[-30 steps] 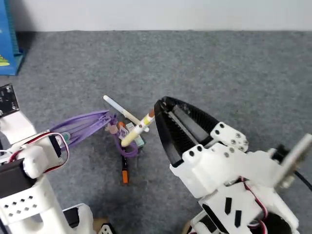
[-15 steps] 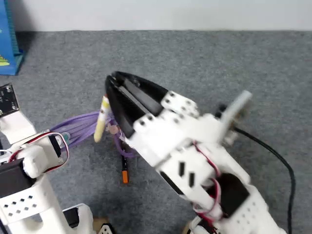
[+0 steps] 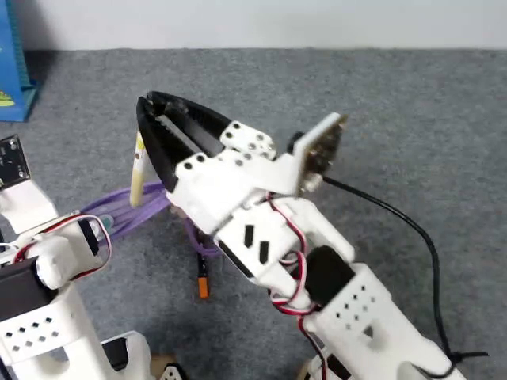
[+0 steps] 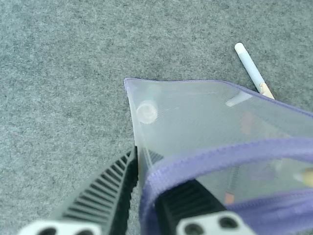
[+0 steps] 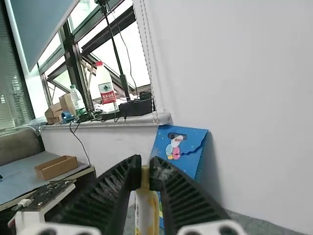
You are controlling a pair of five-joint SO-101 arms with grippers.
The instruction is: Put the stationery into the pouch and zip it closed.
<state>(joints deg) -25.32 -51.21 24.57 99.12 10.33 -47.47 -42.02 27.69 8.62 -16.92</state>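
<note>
A clear pouch with purple trim point(image 3: 131, 207) is held up off the grey carpet. My left gripper point(image 4: 139, 164) is shut on the pouch point(image 4: 205, 122) at its corner, and the mouth gapes sideways. Over the pouch, my right gripper point(image 3: 150, 104) is shut on a cream pen point(image 3: 139, 170). The pen hangs nearly upright with its lower end at the pouch's rim. In the right wrist view the pen point(image 5: 145, 210) sits between the black fingers of my right gripper point(image 5: 144, 171). An orange marker point(image 3: 203, 279) and a white pen point(image 4: 249, 66) lie on the carpet.
A blue box point(image 3: 12, 63) stands at the far left edge by the wall. A small circuit board point(image 3: 12, 158) sits on the left arm's wrist. The right arm's cable point(image 3: 412, 237) trails over the carpet on the right.
My right arm has swung left with the cream pen, from right of the stationery pile to above the pouch. The pen has turned from slanted to nearly upright. The left arm has kept still.
</note>
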